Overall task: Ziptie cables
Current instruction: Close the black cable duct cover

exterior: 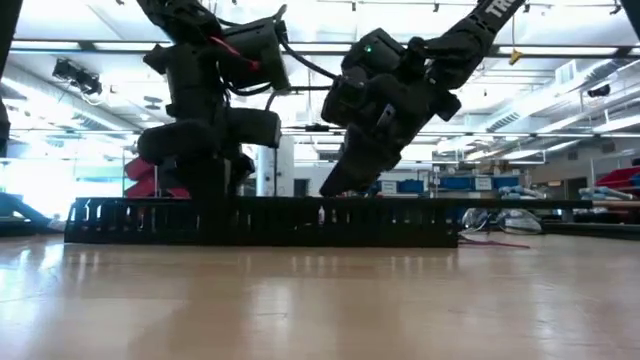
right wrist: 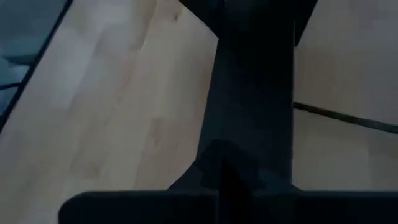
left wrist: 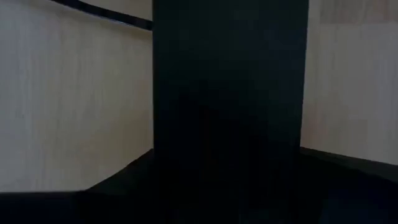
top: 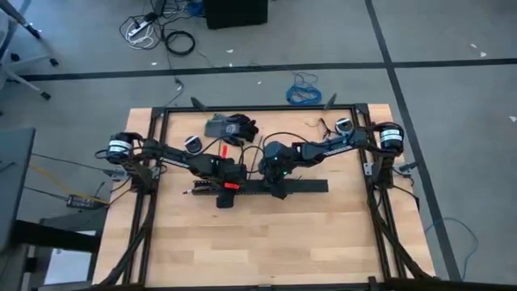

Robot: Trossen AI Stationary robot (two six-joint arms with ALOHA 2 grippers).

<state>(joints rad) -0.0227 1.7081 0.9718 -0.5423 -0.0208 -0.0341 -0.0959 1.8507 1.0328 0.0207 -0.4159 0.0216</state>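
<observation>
Since both claws, left claw (top: 224, 192) and right claw (top: 279, 189), sit down on the long black slotted strip (top: 311, 186) on the wooden tabletop (top: 266, 242), can't tell their openings; thin floppy cables are visible, I'd guess pinch them mid-bundle.

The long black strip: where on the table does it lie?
In the high view, the long black strip lies across the table's middle, under the left claw and right claw, near the black glove.

Both wrist views were filled by a dark blurred strip (left wrist: 230, 93), so neither gripper's fingers could be judged, but a thin cable could be picked out in each.
</observation>
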